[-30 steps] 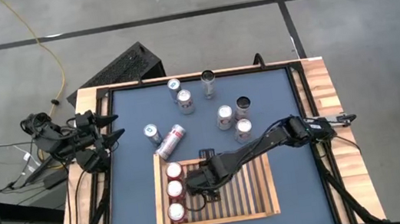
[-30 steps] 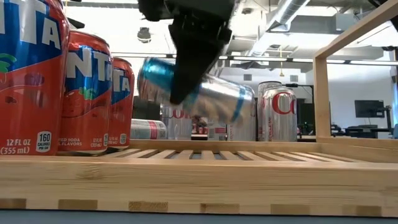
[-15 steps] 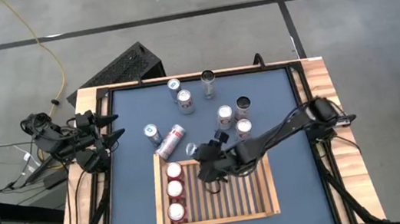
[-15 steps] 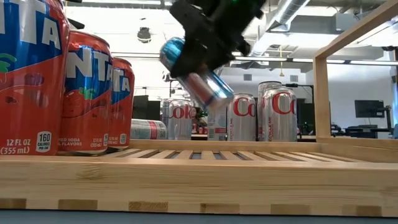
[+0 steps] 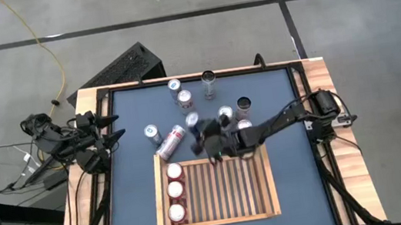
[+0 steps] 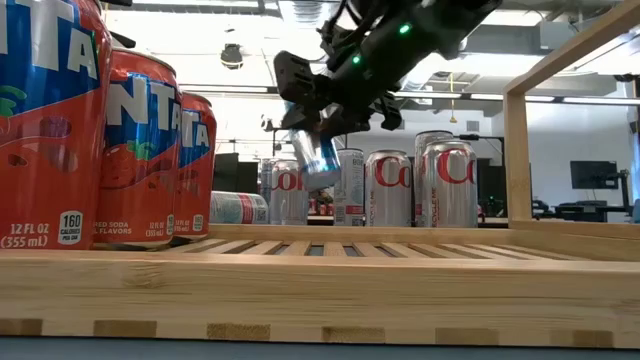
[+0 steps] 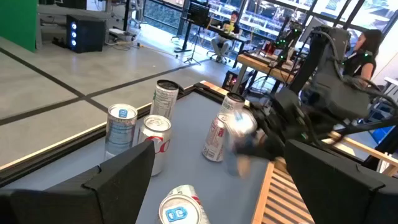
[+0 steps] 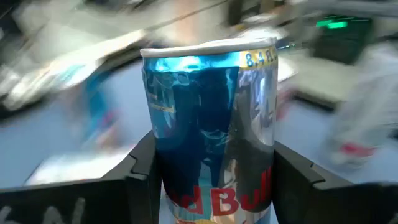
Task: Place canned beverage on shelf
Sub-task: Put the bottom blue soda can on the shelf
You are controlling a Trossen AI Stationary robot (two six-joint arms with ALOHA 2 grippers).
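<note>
While airborne, can (image 5: 193,121) among Coke cans (image 6: 417,188).

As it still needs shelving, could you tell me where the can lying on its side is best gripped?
Grip the lying can across its middle, coming from straight above with the tool set crosswise to its length: it lies diagonally, an upright can stands close beside it, and the shelf rim is by one end.
</note>
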